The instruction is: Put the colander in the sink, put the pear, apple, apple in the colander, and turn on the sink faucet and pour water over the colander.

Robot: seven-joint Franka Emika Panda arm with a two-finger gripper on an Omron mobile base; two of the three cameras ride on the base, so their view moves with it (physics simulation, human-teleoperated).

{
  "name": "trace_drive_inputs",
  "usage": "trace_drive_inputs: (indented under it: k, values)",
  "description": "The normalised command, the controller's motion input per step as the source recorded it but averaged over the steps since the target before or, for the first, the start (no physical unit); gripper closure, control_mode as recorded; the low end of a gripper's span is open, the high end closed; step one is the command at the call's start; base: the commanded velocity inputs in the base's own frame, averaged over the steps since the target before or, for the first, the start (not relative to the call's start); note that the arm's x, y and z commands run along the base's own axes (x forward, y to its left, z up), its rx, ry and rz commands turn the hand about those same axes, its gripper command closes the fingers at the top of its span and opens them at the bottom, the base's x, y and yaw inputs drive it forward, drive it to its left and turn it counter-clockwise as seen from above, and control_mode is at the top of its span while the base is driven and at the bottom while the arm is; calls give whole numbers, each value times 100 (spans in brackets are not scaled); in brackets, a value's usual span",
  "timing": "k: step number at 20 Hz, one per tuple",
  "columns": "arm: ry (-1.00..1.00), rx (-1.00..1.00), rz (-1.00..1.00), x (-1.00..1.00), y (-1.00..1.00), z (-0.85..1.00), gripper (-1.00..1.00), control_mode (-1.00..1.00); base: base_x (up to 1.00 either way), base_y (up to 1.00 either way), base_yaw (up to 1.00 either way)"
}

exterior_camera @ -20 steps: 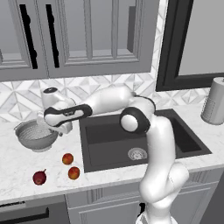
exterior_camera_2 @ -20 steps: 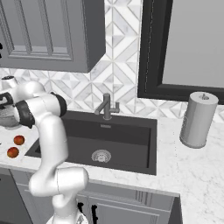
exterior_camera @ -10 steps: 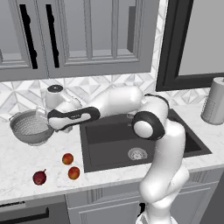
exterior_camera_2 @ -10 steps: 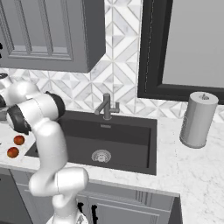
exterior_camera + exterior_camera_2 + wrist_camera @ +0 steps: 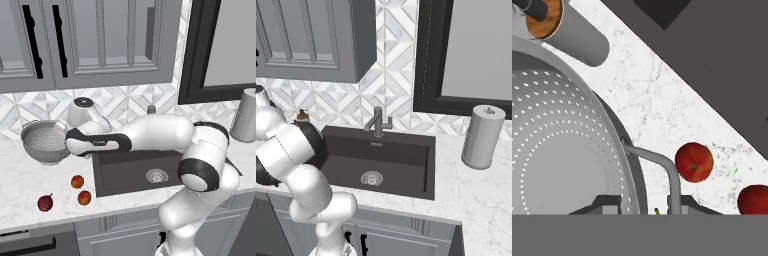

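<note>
Second apple (image 5: 755,198) cut by hand-view edge.

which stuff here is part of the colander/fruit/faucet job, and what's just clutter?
Job: colander, gripper shut on its rim; sink; sink faucet; two apples; pear.

Clutter: paper towel roll; soap dispenser; wall cabinets.

grey cabinets (image 5: 100,40) hang above a white marble countertop (image 5: 481,190), against a geometric tiled wall (image 5: 396,60), beside a dark-framed window (image 5: 476,50).
</note>
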Motion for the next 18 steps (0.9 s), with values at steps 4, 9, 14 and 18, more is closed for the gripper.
trace_drive_inputs:
  k: [4,9,14,18]
  values:
    - [15,12,-37,-65,-56,38,100,-100,0,0,0]
    - [17,5,-48,-62,-39,31,100,-100,0,0,0]
    - [30,3,-52,-50,-40,30,100,-100,0,0,0]
    - [47,0,-72,-8,-41,10,100,-100,0,0,0]
